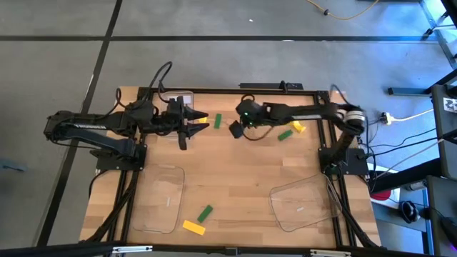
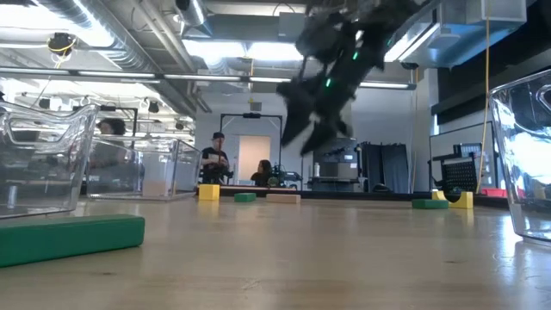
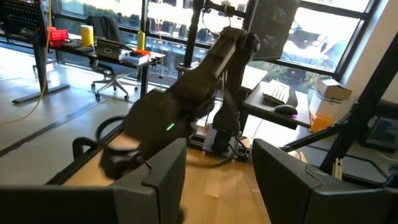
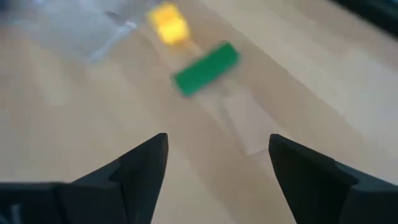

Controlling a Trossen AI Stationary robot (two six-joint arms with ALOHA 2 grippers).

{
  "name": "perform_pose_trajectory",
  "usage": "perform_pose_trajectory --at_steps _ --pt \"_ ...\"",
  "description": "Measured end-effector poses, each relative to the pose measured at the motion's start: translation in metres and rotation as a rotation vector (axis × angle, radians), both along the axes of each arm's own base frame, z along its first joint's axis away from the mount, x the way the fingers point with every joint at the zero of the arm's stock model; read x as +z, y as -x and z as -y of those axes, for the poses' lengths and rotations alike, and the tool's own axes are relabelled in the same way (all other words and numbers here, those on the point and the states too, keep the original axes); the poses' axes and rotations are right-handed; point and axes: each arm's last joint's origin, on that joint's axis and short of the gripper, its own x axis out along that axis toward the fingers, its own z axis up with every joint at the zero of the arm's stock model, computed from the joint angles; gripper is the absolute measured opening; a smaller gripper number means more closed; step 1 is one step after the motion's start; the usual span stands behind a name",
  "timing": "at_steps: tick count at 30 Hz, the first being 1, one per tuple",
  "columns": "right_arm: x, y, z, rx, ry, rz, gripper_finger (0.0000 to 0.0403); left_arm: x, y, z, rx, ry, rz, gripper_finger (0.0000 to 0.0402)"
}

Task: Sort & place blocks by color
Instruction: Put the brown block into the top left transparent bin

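- The wooden surface (image 1: pixel 235 171) carries two clear trays (image 1: pixel 158 198) at its near end.
- The right tool (image 1: pixel 235 129) hangs over the far middle, fingers spread wide, holding nothing.
- The left tool (image 1: pixel 191 123) waits at the far left, parted and empty.
- Blocks lie scattered: a green block (image 4: pixel 205 67) and yellow block (image 4: pixel 168 23) ahead of the right tool, more near the front edge.

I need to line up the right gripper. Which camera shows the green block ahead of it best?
The right wrist view: the green block lies unobstructed beyond the open right gripper. The high view shows it small; the low view, distant. The left wrist view misses it.
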Motion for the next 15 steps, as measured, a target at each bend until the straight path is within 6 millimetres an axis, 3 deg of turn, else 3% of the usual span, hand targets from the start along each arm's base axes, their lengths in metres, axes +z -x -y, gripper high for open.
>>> perform_pose_trajectory --at_steps 5,8,11,15 --pt "-0.033 -0.008 0.018 -0.116 -0.063 -0.002 0.0273 0.0 0.0 -0.001 0.032 0.002 0.0 0.0175" --pt "-0.041 -0.011 0.021 -0.152 -0.087 0.011 0.0242 0.0 0.0 -0.001 0.049 0.003 0.0 0.0175" --pt "-0.046 -0.012 0.02 -0.153 -0.089 -0.004 0.0179 0.0 0.0 -0.001 0.052 0.003 0.0 0.0175" --pt "-0.047 -0.014 0.015 -0.137 -0.077 -0.012 0.0057 0.0 0.0 -0.001 0.052 0.003 0.0 0.0175"
